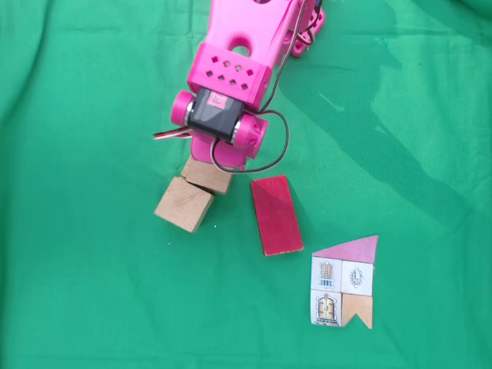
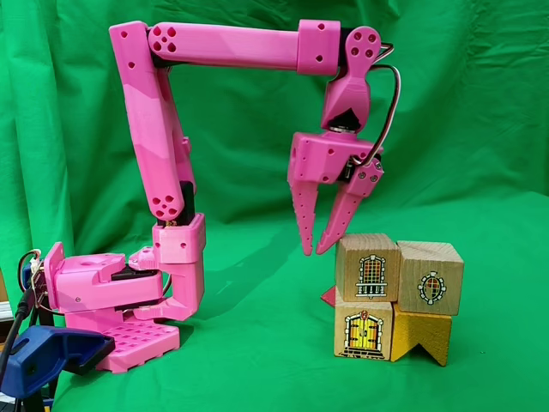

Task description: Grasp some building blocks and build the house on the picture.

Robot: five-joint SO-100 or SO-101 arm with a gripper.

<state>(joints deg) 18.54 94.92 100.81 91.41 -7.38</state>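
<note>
Four building blocks stand as a two-by-two wall in a fixed view: a window cube (image 2: 367, 268) on a door cube (image 2: 364, 324), and a round-window cube (image 2: 431, 277) on an orange notched block (image 2: 422, 335). From above, two pale cube tops show (image 1: 184, 204) (image 1: 207, 177), the farther one partly under the pink wrist (image 1: 223, 115). The dark-red block (image 1: 275, 214) lies flat beside them. The picture of the house (image 1: 346, 283) lies on the cloth at lower right. My gripper (image 2: 315, 251) points down just left of the top window cube, slightly open and holding nothing.
Green cloth (image 1: 92, 292) covers the table and hangs as a backdrop. The pink arm base (image 2: 120, 300) stands at the left of the side view, with a blue clamp (image 2: 47, 356) in front of it.
</note>
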